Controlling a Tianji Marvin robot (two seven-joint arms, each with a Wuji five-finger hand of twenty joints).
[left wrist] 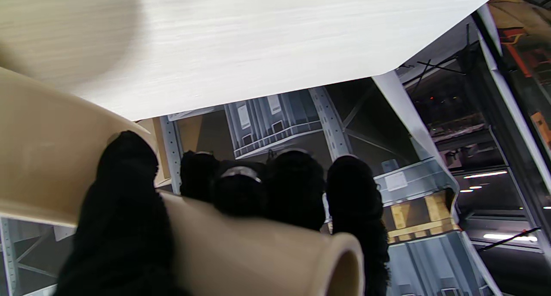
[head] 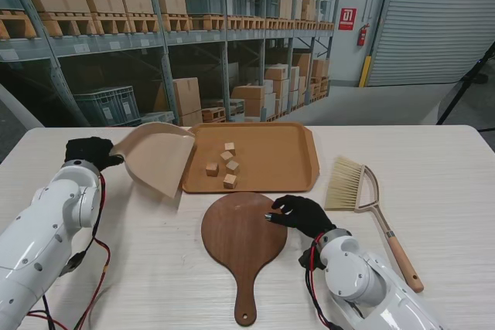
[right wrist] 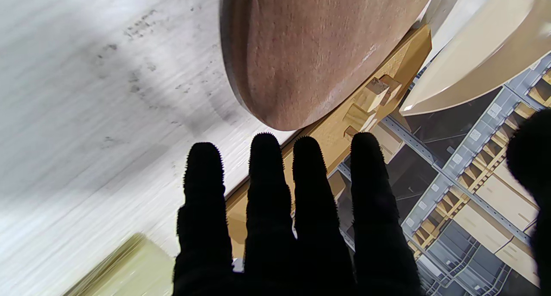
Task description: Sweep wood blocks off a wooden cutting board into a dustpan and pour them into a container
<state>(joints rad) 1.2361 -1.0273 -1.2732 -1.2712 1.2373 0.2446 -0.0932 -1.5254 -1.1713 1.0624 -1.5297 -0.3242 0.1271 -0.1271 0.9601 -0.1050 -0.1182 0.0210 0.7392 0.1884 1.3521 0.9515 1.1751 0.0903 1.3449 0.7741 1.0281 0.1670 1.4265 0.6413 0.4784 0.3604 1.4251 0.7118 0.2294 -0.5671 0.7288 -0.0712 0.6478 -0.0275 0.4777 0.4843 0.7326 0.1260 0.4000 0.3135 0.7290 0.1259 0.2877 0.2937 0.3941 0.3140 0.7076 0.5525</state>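
— Start with the table [head: 448, 175]; what's on it?

— One orange tray [head: 274, 161] at the middle, and everything sits around that. One dark wooden cutting board [head: 244, 241] lies just on the near side of the tray, bare now. One dustpan [head: 158, 156] is tilted against the tray's left edge, its lip over the rim. One brush [head: 363, 199] lies on the table to the tray's right.

— And the hands?

— The left hand [head: 89, 150] is wrapped round the dustpan's handle, fingers curled tight. The right hand [head: 303, 214] hovers at the board's right edge, fingers straight and spread, gripping nothing.

— The blocks?

— Five wood blocks [head: 227, 165], I count, all inside the tray, left of its centre.

— So the pour looks finished?

— I'd say so. To end it well, keep the pan's lip inside the rim, check nothing clings, then lower it gently clear of the tray.
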